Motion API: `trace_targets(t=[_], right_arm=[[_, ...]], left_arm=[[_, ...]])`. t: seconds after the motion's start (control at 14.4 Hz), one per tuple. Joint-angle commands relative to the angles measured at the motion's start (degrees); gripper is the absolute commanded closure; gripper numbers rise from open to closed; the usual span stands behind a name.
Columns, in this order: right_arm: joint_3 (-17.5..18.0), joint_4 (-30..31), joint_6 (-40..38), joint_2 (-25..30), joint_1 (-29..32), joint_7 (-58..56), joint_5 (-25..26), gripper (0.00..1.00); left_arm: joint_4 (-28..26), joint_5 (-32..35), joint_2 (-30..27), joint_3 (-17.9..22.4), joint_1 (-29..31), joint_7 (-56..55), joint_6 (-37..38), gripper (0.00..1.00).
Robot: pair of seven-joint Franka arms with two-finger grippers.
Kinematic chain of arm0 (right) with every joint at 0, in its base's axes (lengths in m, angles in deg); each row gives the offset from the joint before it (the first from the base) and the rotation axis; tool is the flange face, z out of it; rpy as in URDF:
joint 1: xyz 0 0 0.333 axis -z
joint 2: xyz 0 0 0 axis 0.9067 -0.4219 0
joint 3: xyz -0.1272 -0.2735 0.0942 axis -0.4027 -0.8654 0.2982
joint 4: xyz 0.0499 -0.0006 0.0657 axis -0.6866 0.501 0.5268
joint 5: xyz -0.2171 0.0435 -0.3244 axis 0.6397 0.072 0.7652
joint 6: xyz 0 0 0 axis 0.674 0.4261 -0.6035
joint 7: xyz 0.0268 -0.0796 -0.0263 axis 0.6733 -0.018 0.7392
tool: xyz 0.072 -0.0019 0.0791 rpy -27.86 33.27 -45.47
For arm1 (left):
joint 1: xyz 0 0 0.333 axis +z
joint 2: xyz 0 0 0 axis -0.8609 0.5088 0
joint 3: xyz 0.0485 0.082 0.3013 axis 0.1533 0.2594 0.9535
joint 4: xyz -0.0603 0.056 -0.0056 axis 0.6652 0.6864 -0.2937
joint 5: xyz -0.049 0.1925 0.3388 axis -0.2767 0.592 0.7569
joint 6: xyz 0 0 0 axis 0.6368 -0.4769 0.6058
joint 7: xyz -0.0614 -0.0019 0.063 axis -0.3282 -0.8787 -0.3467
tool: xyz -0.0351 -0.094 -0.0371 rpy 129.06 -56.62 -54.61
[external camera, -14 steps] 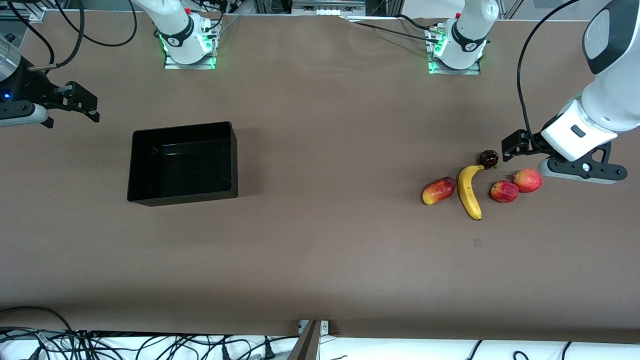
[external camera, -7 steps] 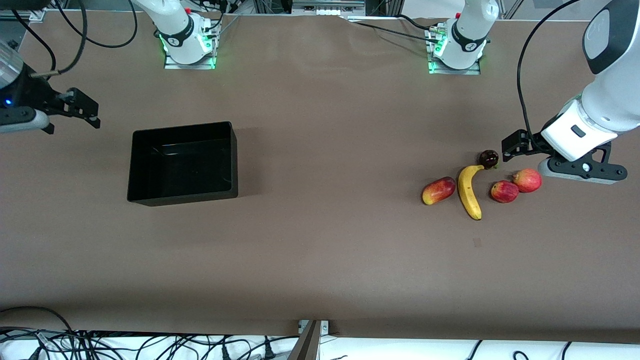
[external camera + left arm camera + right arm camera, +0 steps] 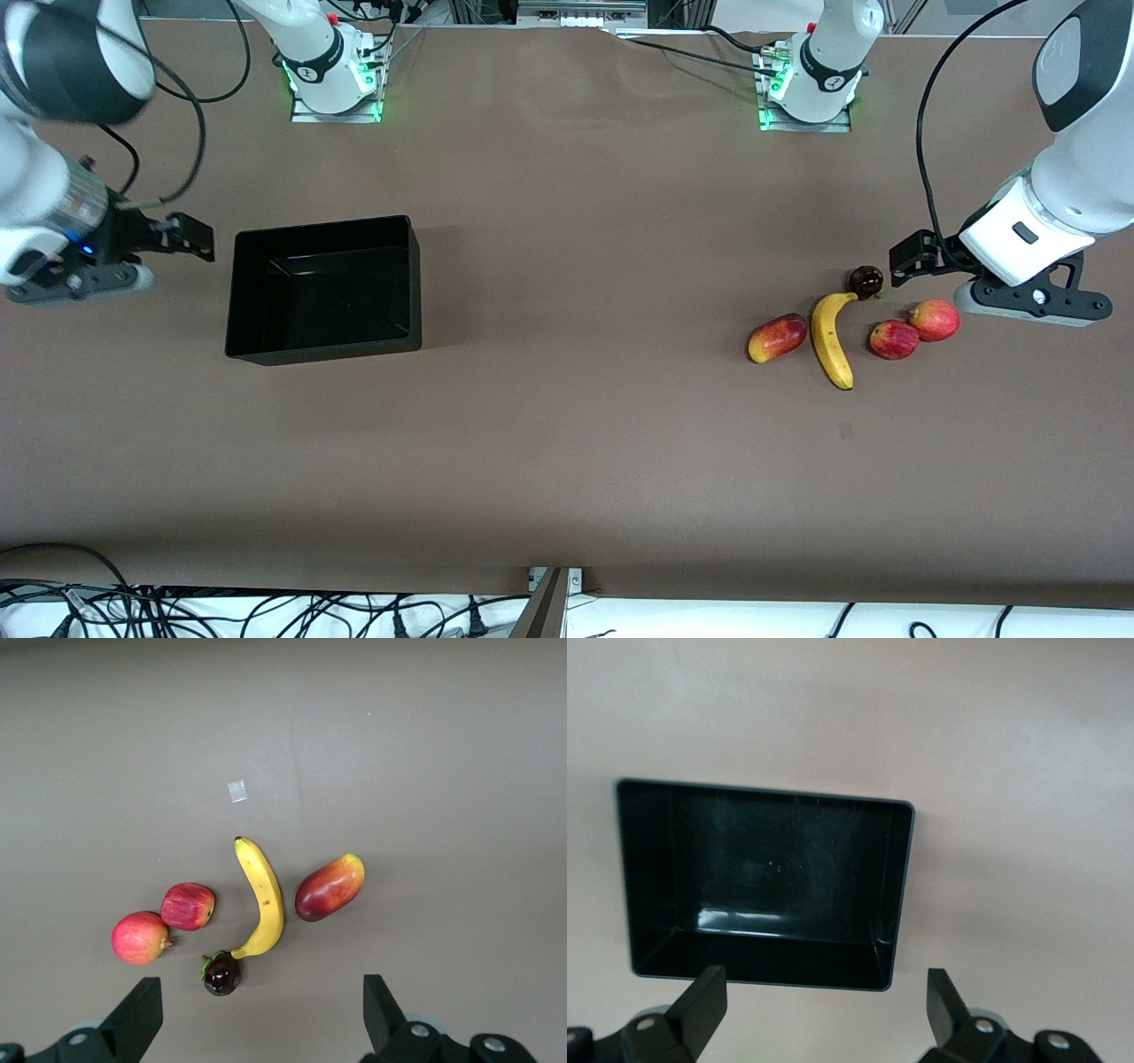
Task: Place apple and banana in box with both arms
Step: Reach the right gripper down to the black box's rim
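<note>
The yellow banana (image 3: 833, 330) (image 3: 263, 901) lies among other fruit at the left arm's end of the table. Beside it sits the small deep-red apple (image 3: 893, 339) (image 3: 188, 905). My left gripper (image 3: 905, 259) (image 3: 261, 1014) hangs open over the table beside these fruits, holding nothing. The glossy black box (image 3: 324, 223) (image 3: 899, 886) stands empty toward the right arm's end. My right gripper (image 3: 197, 239) (image 3: 824, 997) is open and empty, over the table just outside the box's end wall.
A dark round fruit with green leaves (image 3: 866, 281) (image 3: 221, 974) touches the banana's stem. An oblong red-and-yellow fruit (image 3: 777, 338) (image 3: 330, 888) and a round red-orange fruit (image 3: 934, 319) (image 3: 139, 937) flank the group. A small tape mark (image 3: 846, 430) sits nearer the front camera.
The right arm has swung in from the table's end, bringing its gripper close to the box. The left arm and the fruits have not moved.
</note>
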Motion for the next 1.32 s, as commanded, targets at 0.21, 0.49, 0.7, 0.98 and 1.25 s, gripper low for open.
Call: trace_targets(t=[0.21,0.49,0.7,0.98,1.25], right_arm=[[-0.7,9.8,16.1,-7.6,4.2,-1.5,0.3,0.00],[-1.0,22.8,31.0,-7.7,6.3,-1.7,-0.3,0.00],[-1.0,26.3,31.9,-7.6,6.5,-1.7,-2.3,0.02],[-1.7,29.2,31.8,-6.3,6.8,-1.7,-2.3,0.37],[-2.7,30.2,31.1,-4.7,6.9,-4.3,-2.3,0.92]], left_arm=[[1.8,-0.5,1.2,-0.3,0.8,0.6,0.5,0.00],[1.8,-0.5,1.2,-0.3,0.8,0.6,0.4,0.00],[1.8,-0.5,1.2,-0.3,0.8,0.6,0.4,0.00],[1.8,-0.5,1.3,-0.3,0.8,0.6,0.4,0.00],[1.8,-0.5,2.1,-0.3,1.3,1.1,-1.3,0.00]])
